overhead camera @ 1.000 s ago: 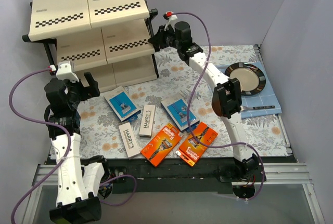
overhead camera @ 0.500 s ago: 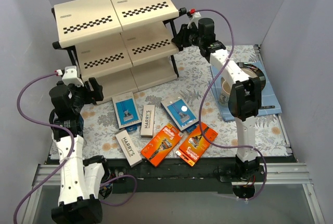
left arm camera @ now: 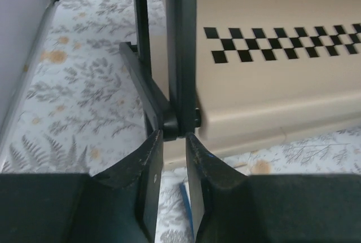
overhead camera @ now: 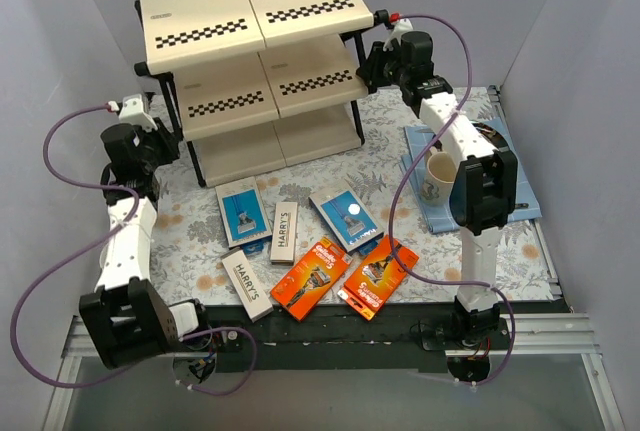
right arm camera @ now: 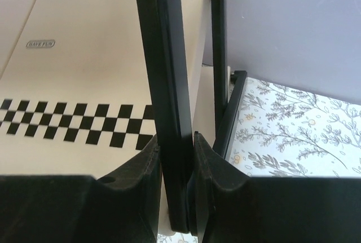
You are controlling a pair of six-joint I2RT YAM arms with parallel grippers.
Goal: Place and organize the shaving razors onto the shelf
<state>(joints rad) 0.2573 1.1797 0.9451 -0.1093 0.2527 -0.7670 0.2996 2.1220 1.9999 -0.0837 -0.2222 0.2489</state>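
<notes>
The shelf (overhead camera: 200, 6) stands at the back of the floral cloth, empty on all three boards. My right gripper (overhead camera: 372, 63) is shut on its right front post (right arm camera: 169, 57), which fills the gap between the fingers. My left gripper (overhead camera: 163, 141) is at the left front post (left arm camera: 180, 45), its jaws drawn in narrow with the tips closing by the black joint partway up the post. The shaving razors lie flat in front of the shelf: two blue-and-white boxes (overhead camera: 241, 209) (overhead camera: 345, 213), two HARRY'S boxes (overhead camera: 284, 232) (overhead camera: 246, 281) and two orange cards (overhead camera: 311, 277) (overhead camera: 378, 275).
A beige mug (overhead camera: 436, 173) stands on a blue napkin (overhead camera: 520, 201) at the right, beside my right forearm. A dark plate's rim (overhead camera: 488, 134) shows behind that arm. Grey walls close in on both sides.
The shelf has slid right and back with my right gripper on its post. My left arm reached forward to the left post and its jaws closed in from wide open.
</notes>
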